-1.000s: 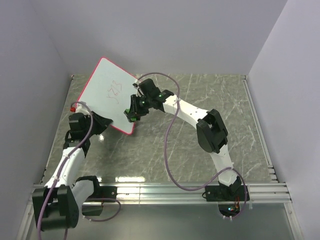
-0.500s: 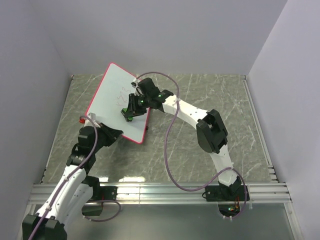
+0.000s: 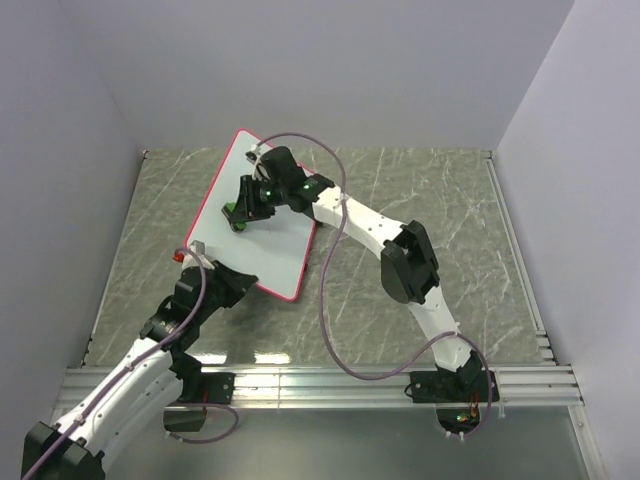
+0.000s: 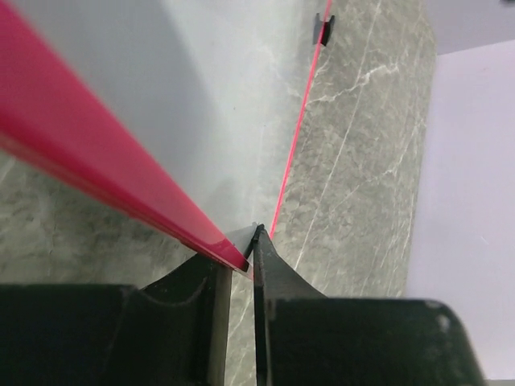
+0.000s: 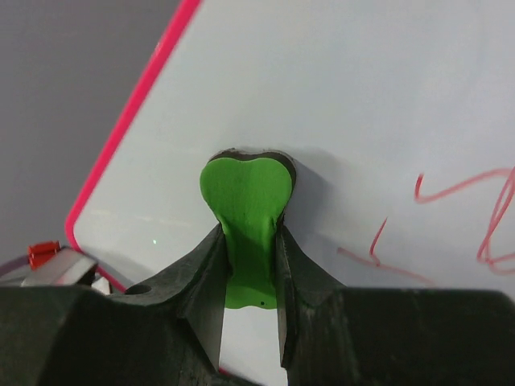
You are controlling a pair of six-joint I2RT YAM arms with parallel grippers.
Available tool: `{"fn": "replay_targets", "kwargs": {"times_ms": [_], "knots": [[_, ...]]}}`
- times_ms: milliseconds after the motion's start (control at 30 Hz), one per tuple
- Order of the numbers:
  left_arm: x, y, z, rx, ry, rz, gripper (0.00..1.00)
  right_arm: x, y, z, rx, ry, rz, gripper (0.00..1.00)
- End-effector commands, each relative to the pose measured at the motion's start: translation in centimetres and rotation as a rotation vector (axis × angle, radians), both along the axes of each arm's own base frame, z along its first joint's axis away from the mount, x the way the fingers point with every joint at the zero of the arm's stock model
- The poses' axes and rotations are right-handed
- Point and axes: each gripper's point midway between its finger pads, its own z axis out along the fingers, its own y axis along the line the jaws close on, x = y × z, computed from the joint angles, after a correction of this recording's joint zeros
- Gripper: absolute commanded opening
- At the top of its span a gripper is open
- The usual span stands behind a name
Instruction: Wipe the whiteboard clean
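Two arms, one thin board

One whiteboard [image 3: 270, 250] sits tipped up over the table [image 3: 430, 200], back left. It looks stiff, light and slick, so the rim seems the best hold. Left fingers [image 3: 238, 283] pinch its pink near edge. Right fingers [image 3: 245, 204] squeeze a green eraser [image 5: 245, 189] against its face, beside red marks [image 5: 487, 217]. A purple cable [image 3: 327, 290] hangs close.

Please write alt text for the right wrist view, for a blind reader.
The right end effector grips a green plastic eraser with a dark pad, pressed on the flat white whiteboard with a pink rim. Red pen scribbles lie on the board to its right.
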Motion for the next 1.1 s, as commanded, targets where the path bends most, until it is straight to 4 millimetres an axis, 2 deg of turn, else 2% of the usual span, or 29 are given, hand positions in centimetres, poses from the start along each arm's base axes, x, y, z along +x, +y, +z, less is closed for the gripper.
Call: {"fn": "replay_targets", "kwargs": {"times_ms": [0, 167, 267, 300, 400, 433, 467, 533, 567, 633, 667, 733, 767, 867, 900, 967, 1000, 1067], "knots": [[-4.8, -1.9, -2.1, 0.012, 0.199, -0.169, 0.01, 4.6, -0.9, -1.7, -0.047, -0.076, -0.09, 0.0], [-4.4, -2.1, -0.8, 0.03, 0.188, -0.178, 0.01, 10.8, -4.6, -4.1, -0.11, -0.1, -0.265, 0.0], [-4.4, -2.1, -0.5, 0.041, 0.188, -0.182, 0.01, 12.0, -6.1, -6.1, -0.175, -0.082, -0.317, 0.0], [-4.4, -2.2, -0.4, 0.043, 0.187, -0.187, 0.01, 12.1, -6.4, -7.4, -0.204, -0.066, -0.32, 0.0], [-4.4, -2.3, -0.6, 0.05, 0.195, -0.198, 0.01, 10.6, -6.8, -9.5, -0.262, -0.018, -0.294, 0.0], [-4.4, -2.3, -0.7, 0.051, 0.196, -0.2, 0.01, 9.5, -7.1, -11.3, -0.293, 0.01, -0.281, 0.0], [-4.3, -2.3, -0.7, 0.056, 0.193, -0.202, 0.01, 8.4, -6.6, -10.7, -0.288, 0.001, -0.259, 0.0], [-4.2, -2.3, -0.8, 0.064, 0.194, -0.205, 0.01, 6.3, -6.6, -12.1, -0.314, 0.023, -0.216, 0.0], [-4.2, -2.3, -0.8, 0.068, 0.19, -0.208, 0.01, 5.1, -5.8, -11.6, -0.298, 0.02, -0.182, 0.0], [-4.0, -2.4, -1.0, 0.077, 0.193, -0.214, 0.01, 3.7, -5.3, -10.3, -0.273, 0.034, -0.152, 0.0], [-4.0, -2.5, -1.1, 0.079, 0.192, -0.219, 0.01, 2.8, -4.5, -8.6, -0.236, 0.031, -0.135, 0.0], [-3.8, -2.6, -1.3, 0.079, 0.186, -0.224, 0.01, 1.4, -3.8, -7.2, -0.193, 0.058, -0.119, 0.0], [-3.8, -2.7, -1.3, 0.081, 0.185, -0.228, 0.0, 0.5, -3.2, -5.4, -0.16, 0.048, -0.099, 0.0], [-3.5, -2.8, -1.2, 0.088, 0.171, -0.236, 0.01, -2.5, -1.8, -3.9, -0.127, 0.073, -0.045, 0.0], [-3.4, -2.8, -1.2, 0.091, 0.168, -0.236, 0.0, -3.5, -1.6, -2.6, -0.107, 0.071, -0.033, 0.0], [-3.2, -2.8, -1.1, 0.103, 0.163, -0.241, 0.0, -5.9, -1.2, -3.0, -0.121, 0.08, 0.003, 0.0], [-3.1, -2.9, -1.0, 0.105, 0.16, -0.242, 0.0, -6.4, -1.3, -2.6, -0.118, 0.073, 0.013, 0.0], [-3.1, -2.8, -1.0, 0.112, 0.158, -0.245, 0.0, -7.4, -1.3, -3.4, -0.139, 0.083, 0.025, 0.0]]}}
